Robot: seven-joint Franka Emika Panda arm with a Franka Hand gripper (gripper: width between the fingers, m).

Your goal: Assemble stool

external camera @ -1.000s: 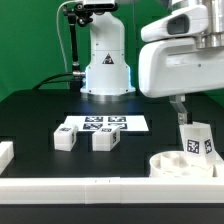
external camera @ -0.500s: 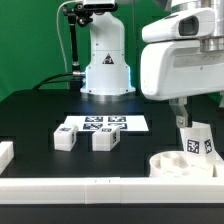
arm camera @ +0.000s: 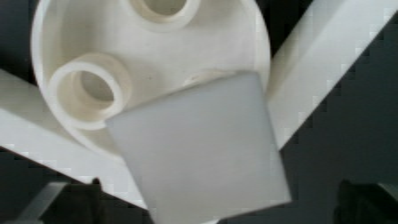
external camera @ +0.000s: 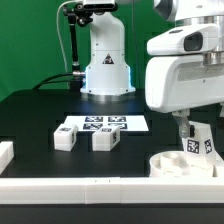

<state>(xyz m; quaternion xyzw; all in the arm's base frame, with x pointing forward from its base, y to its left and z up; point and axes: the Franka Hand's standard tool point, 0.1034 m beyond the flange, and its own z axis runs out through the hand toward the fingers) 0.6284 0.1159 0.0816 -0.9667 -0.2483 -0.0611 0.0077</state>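
Wrist view alone shows seat (arm camera: 151,60) sockets, with leg (arm camera: 196,150) between released, spread jaws. In exterior view, arm (external camera: 185,75) mostly hides gripper (external camera: 188,127).

The seat disc (external camera: 166,161) sits near the exterior view's right edge; the leg (external camera: 197,143) bears tags (black-and-white) too small to read.

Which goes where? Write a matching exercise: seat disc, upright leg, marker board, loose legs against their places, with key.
1 seat disc
2 upright leg
3 marker board
4 loose legs

A in front of the robot base
B side by side, in front of the marker board
C on the table, exterior view's right
D standing on the seat disc

Pairs: 1-C, 2-D, 3-A, 4-B
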